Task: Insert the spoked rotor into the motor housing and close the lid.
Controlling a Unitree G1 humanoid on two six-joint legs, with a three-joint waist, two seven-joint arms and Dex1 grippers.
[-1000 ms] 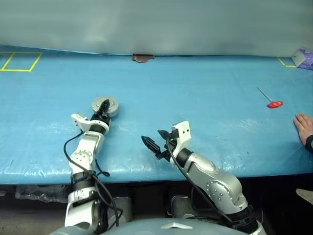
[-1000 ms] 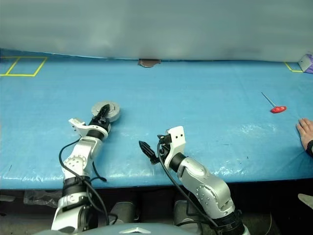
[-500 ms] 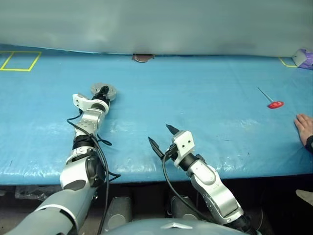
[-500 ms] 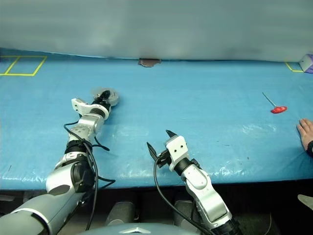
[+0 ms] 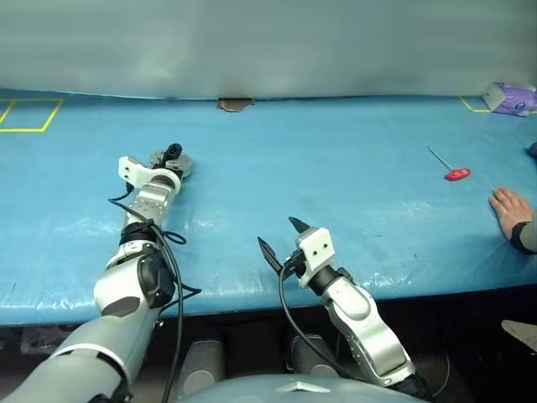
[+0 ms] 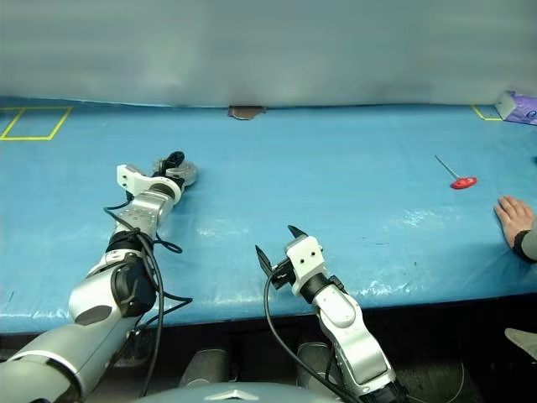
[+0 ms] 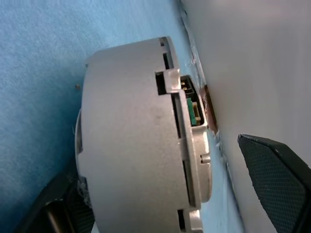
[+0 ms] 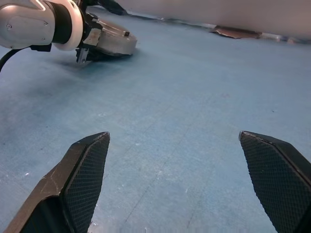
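Here, on the blue bench [image 5: 336,168], the grey closed motor housing [image 6: 179,173] sits at upper left between the left gripper's [image 6: 174,164] spread jaws, while the right gripper [image 5: 279,242] hovers wide open and empty at lower centre.

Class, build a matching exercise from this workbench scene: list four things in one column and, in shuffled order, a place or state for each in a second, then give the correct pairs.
Column one:
1. left end effector
2. right end effector
3. red-handled tool
4. person's hand

Column two:
A. resting at the table's right edge
B. open, over bare blue cover near the front edge
C. lying alone, far right of the table
D. fingers on either side of the grey motor assembly

Pairs: 1-D, 2-B, 3-C, 4-A
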